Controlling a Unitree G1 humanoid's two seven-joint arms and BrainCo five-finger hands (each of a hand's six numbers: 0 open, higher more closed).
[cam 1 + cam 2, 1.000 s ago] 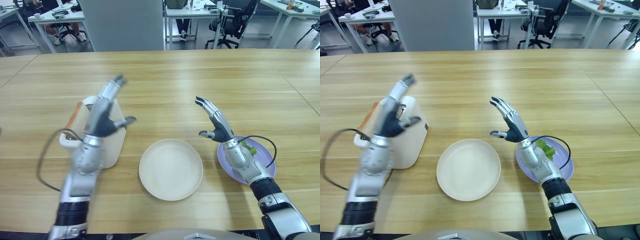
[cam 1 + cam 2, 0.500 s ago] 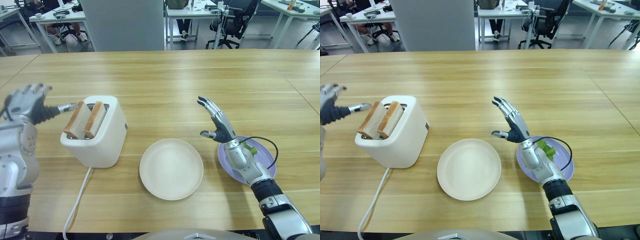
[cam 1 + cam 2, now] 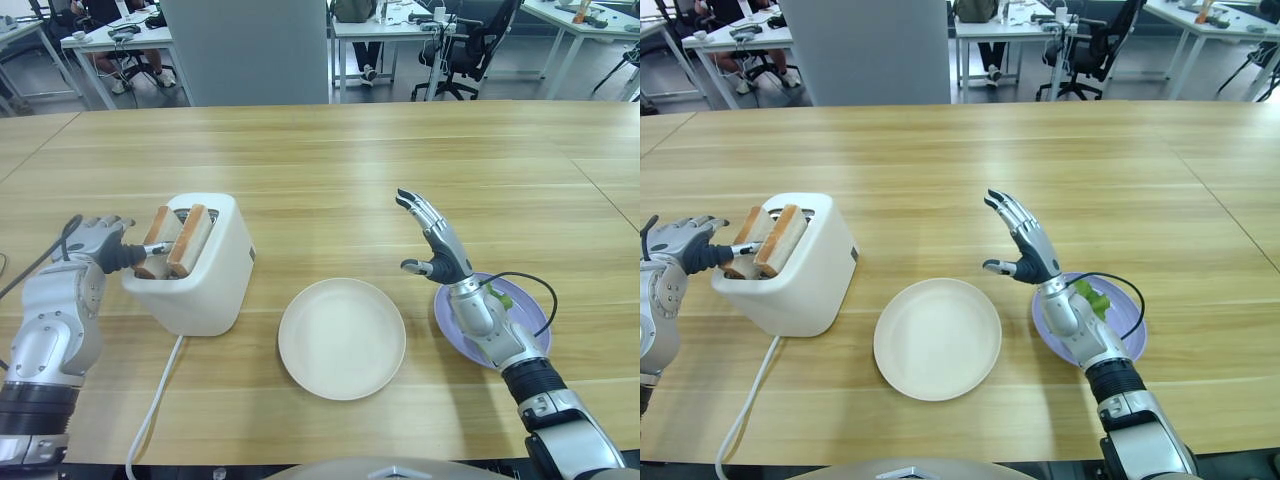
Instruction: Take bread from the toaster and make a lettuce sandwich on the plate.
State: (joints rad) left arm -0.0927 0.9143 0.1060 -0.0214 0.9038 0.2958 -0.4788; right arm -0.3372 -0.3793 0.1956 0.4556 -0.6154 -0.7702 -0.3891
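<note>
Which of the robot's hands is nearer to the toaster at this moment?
Left. The left hand is right beside the toaster's left side, by the bread slices. The right hand is raised far to the toaster's right, beyond the cream plate, by the purple plate.

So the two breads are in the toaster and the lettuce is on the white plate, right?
Not quite. The bread is in the toaster, but the lettuce sits on the purple plate beside the white plate, as the right eye view shows.
</note>
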